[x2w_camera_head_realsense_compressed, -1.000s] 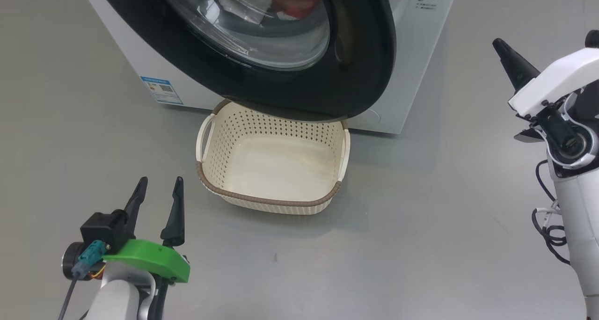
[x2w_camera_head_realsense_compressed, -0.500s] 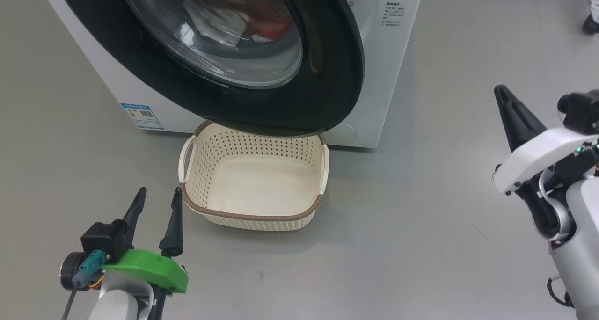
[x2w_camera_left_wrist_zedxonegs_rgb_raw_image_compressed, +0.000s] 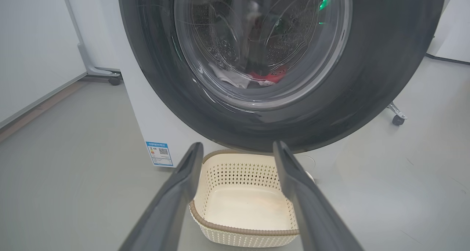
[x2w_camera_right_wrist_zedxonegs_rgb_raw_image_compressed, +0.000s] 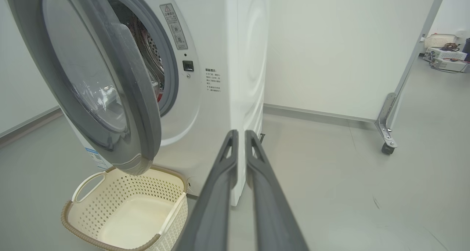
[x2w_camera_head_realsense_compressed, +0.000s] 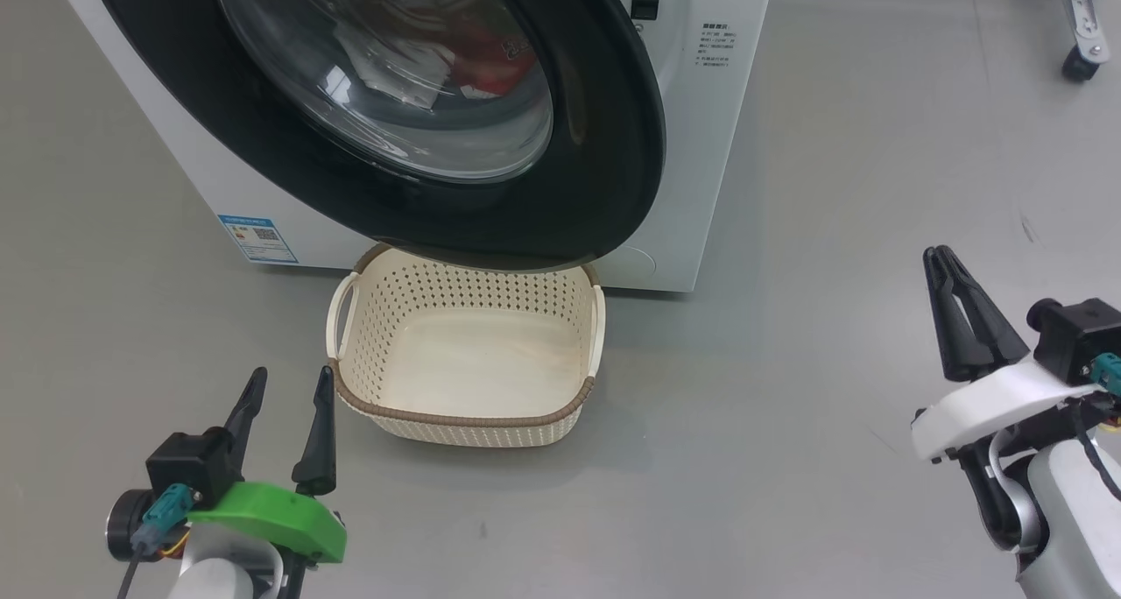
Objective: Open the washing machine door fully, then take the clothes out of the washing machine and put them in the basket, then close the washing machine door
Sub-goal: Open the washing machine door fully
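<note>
**A:** Head view first, quick. Where's the door?

**B:** The washing machine door (x2w_camera_head_realsense_compressed: 604, 144) is ajar, not swung wide. Its lower rim hangs over the back of the basket (x2w_camera_head_realsense_compressed: 455, 419), which sits empty on the floor against the washing machine (x2w_camera_head_realsense_compressed: 727, 126). The clothes (x2w_camera_head_realsense_compressed: 490, 60), red and white, show through the glass, inside the drum.

**A:** Grippers?

**B:** The left gripper (x2w_camera_head_realsense_compressed: 292, 373) is high above the floor, well back from the basket, fingers spread wide and empty. The right gripper (x2w_camera_head_realsense_compressed: 939, 253) is well off to the right, fingers almost together, holding nothing.

**A:** Left wrist view?

**B:** It faces the glass head-on. The basket sits between the two spread fingers, and the clothes lie low in the drum.

**A:** Right wrist view?

**B:** The door is at a slant, with the drum mouth open behind it. Only a sliver separates the fingers.

**A:** Step?

**B:** Step one, I'd say: the door isn't fully open yet. The right gripper looks best placed to reach the free edge, get behind the rim and push it wide, keeping clear of the basket.
</note>
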Motion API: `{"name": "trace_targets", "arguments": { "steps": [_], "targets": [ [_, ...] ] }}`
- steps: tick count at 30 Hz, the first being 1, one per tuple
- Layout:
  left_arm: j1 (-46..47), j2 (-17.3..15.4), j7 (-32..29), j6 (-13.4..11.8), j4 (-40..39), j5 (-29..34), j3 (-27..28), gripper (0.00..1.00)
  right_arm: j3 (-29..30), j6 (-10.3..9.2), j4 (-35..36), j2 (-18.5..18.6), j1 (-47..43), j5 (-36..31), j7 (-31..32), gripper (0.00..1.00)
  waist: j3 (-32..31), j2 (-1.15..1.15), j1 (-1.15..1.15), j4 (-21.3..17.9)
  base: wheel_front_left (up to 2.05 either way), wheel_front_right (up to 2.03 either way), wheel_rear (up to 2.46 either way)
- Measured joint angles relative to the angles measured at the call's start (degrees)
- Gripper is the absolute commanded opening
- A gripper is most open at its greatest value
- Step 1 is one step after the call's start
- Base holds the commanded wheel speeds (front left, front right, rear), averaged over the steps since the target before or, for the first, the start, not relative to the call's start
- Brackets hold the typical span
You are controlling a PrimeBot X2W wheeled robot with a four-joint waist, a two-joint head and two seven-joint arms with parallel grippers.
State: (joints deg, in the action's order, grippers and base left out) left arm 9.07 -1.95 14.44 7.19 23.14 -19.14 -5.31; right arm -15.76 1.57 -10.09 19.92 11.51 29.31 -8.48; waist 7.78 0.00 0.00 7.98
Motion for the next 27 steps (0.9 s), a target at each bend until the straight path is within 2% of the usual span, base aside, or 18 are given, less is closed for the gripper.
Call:
{"name": "trace_targets", "arguments": {
  "steps": [1, 20, 27],
  "targets": [
    [-0.03, 0.00, 0.00, 0.00, -0.03, 0.00, 0.03, 1.00, -0.12, -0.32, -0.08, 0.02, -0.72, -0.78, -0.57, 1.00, -0.07, 0.00, 0.00, -0.04, 0.00, 0.00, 0.00],
    [-0.79, 0.01, 0.00, 0.00, -0.73, 0.53, 0.48, 1.00, -0.12, -3.16, 0.11, -1.45, -5.17, -1.23, -3.55, 1.00, -0.10, 0.00, 0.00, -0.22, 0.00, 0.00, 0.00],
    [-0.80, 0.01, 0.00, 0.00, -0.86, 0.53, 0.83, 1.00, -0.11, -3.24, 0.36, -1.91, -5.93, -1.22, -3.98, 1.00, 0.00, 0.00, 0.00, -0.23, 0.00, 0.00, 0.00]
  ]
}}
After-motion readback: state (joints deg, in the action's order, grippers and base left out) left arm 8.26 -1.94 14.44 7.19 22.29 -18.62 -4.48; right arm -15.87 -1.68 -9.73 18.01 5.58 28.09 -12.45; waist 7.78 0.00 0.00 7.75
